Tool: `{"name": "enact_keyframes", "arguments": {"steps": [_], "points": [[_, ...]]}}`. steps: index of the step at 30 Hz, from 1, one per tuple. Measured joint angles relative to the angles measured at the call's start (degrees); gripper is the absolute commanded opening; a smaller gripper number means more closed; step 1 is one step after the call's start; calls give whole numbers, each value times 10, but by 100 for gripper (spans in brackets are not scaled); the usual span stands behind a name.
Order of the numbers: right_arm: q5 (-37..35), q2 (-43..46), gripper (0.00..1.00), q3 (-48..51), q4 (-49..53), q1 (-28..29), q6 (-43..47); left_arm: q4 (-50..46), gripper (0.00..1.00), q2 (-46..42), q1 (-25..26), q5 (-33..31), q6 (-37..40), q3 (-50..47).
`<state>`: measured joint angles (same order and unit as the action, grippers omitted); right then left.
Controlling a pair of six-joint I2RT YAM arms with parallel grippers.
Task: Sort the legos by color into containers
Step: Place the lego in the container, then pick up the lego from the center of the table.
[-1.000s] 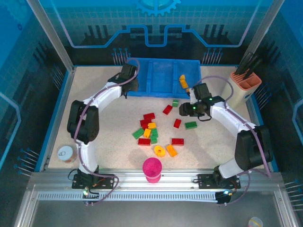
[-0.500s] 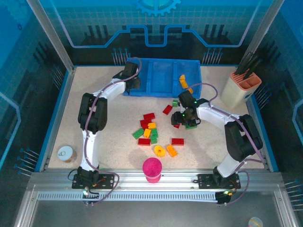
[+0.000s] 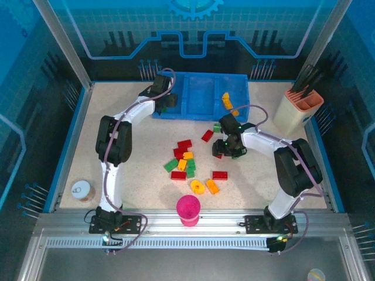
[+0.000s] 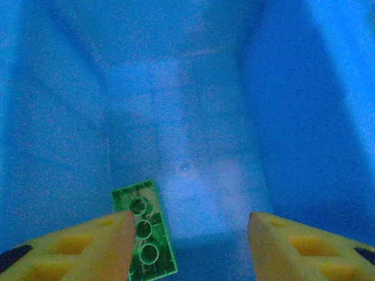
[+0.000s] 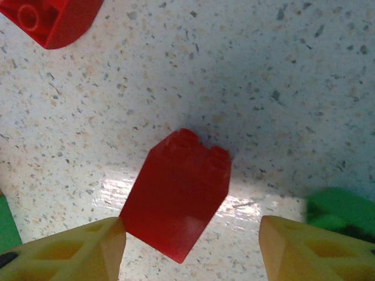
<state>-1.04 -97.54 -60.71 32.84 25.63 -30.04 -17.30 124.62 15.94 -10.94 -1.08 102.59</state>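
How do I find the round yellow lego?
Find the magenta cup at the middle of the table's near edge. Just beyond it lies the round yellow lego, beside an orange brick. It is round with a hole; its neighbours are rectangular blocks.

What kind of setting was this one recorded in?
Probably a purpose-built robot test cell: two arms bolted to an aluminium rail, printed blue wall panels enclosing a speckled table, and toy legos near a blue tray.

speckled beige table [image 3: 146, 190], blue patterned walls [image 3: 263, 35] behind
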Motion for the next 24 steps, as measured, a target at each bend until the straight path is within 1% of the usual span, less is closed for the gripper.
{"name": "enact_keyframes", "arguments": {"steps": [9,16,24], "points": [[-2,-55,56,-27,-18,3,1,6,57,-136,9,3,17,-30],[-19,-76,49,-42,-8,5,7,11,58,-197,9,3,17,-76],[-33,-91,30,-64,22,5,33,2,58,-248,9,2,15,-135]]}}
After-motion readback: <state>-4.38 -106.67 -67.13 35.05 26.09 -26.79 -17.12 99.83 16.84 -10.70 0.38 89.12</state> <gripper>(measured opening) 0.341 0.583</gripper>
